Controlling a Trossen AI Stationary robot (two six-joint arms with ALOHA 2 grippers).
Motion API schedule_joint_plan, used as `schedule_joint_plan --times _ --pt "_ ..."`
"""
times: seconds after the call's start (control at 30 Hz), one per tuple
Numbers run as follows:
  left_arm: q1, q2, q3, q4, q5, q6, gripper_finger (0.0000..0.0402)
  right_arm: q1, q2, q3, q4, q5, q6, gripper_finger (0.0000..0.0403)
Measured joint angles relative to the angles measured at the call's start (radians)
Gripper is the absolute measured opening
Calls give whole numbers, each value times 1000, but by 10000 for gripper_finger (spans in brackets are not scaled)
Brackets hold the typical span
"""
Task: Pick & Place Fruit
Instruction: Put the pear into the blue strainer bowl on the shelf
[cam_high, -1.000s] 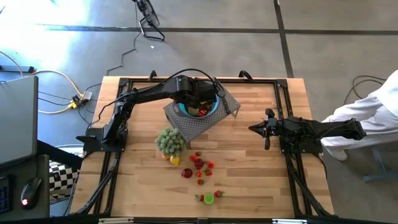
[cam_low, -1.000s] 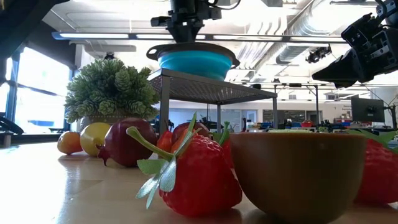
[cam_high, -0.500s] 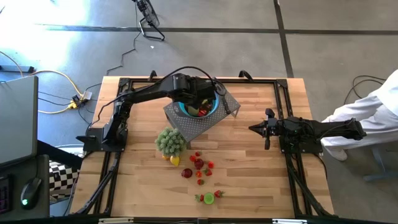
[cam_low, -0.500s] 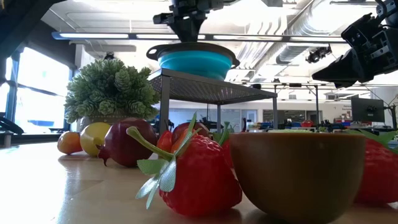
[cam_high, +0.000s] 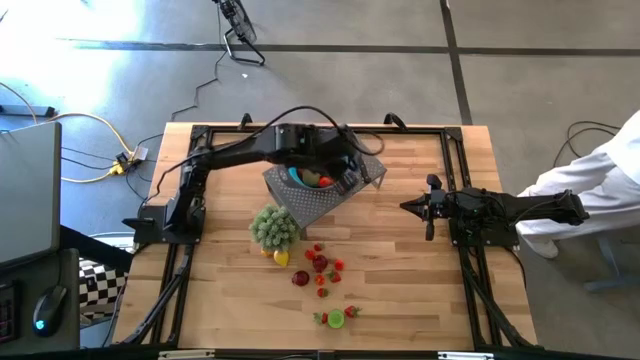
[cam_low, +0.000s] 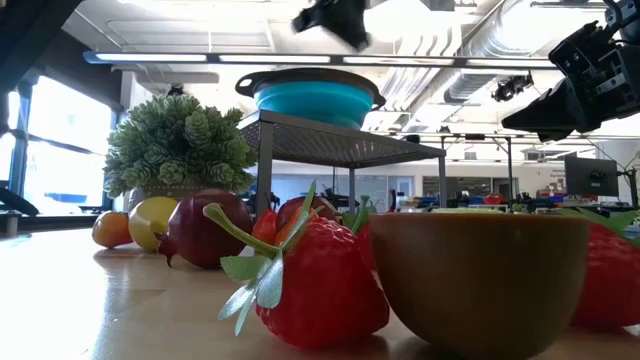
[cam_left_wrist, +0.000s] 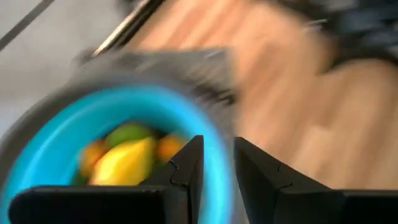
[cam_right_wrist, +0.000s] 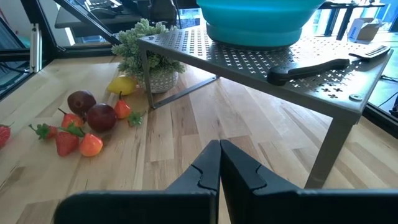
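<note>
While the left gripper (cam_high: 345, 172) hovers over the blue bowl (cam_high: 312, 176) on the metal rack (cam_high: 325, 200) near the bench's far edge, fingers slightly apart and empty (likely just released), loose fruit (cam_high: 320, 265) waits mid-bench; the right gripper (cam_high: 410, 207), fingers together, idles rightward.

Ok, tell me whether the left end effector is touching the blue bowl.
Apart. The low view shows the left end effector raised above the blue bowl with clear space between them.

Empty claw (cam_left_wrist: 217, 165) over fruit (cam_left_wrist: 127, 155)
</note>
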Motion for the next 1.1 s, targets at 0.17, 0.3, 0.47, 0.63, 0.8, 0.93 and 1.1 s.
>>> schedule_joint_plan --times 0.17,0.3,0.47,0.63,0.8,0.93,1.1 --pt "-56 0 0 173 105 191 86 0 0 0 0 0 0 2" --pt "-103 0 0 227 122 338 86 0 0 0 0 0 0 2" --pt "-134 1 0 229 121 349 86 0 0 0 0 0 -3 2" --pt "-144 11 -2 257 127 270 86 0 0 0 0 2 -19 2" --pt "-189 10 -32 399 184 497 86 0 0 0 1 4 -19 2" --pt "-223 9 -32 402 193 630 86 0 0 0 2 4 7 2" --pt "-229 9 -38 348 184 642 86 0 0 -2 20 6 44 2"
